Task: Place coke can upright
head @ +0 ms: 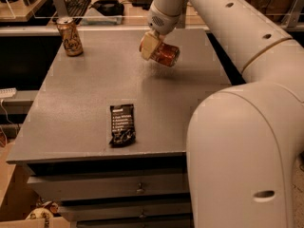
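Note:
The coke can (166, 54) is a small red can, lying on its side and tilted, held in my gripper (153, 48) a little above the grey table (95, 94) toward its far right part. The gripper is shut on the can, with one tan finger pad (148, 45) showing on the can's left side. The white arm reaches down to it from the upper right. A faint shadow lies on the table below the can.
A gold-brown can (70, 36) stands upright at the table's far left corner. A black snack bar wrapper (122, 124) lies flat near the front edge. My large white arm body (242, 156) fills the right foreground. Drawers sit below the tabletop; a desk with a keyboard stands behind.

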### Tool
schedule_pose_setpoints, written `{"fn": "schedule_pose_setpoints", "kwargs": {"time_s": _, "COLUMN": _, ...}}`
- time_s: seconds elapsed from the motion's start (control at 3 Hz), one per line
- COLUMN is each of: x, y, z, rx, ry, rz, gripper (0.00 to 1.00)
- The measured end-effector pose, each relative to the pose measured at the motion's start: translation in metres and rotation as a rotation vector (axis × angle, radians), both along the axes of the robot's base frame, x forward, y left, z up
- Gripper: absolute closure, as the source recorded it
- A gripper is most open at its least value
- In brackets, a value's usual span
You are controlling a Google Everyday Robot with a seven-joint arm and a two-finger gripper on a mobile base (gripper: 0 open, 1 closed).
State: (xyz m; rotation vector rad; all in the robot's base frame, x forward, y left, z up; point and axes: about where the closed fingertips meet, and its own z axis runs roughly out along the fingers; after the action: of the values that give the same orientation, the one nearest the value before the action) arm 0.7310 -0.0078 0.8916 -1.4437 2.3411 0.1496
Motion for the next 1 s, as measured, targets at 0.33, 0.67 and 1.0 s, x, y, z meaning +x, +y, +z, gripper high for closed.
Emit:
{"fn": "schedule_pose_setpoints", "kwargs": {"time_s": 0.33, "x": -0.014, "y": 0.0, "z": 0.036, "rx": 0.141, "ry": -0.065, "rz": 0.059, "gripper": 1.0}}
{"fn": "schedule_pose_setpoints", "kwargs": {"time_s": 0.67, "x": -0.036, "y": -0.007, "z": 0.076, "rx": 0.318, "ry": -0.152, "rz": 0.141, "gripper": 1.0}}
{"fn": "schedule_pose_setpoints", "kwargs": {"time_s": 1.0, "x": -0.056, "y": -0.012, "z": 0.102, "rx": 0.501, "ry": -0.222, "rz": 0.207, "gripper": 1.0}}
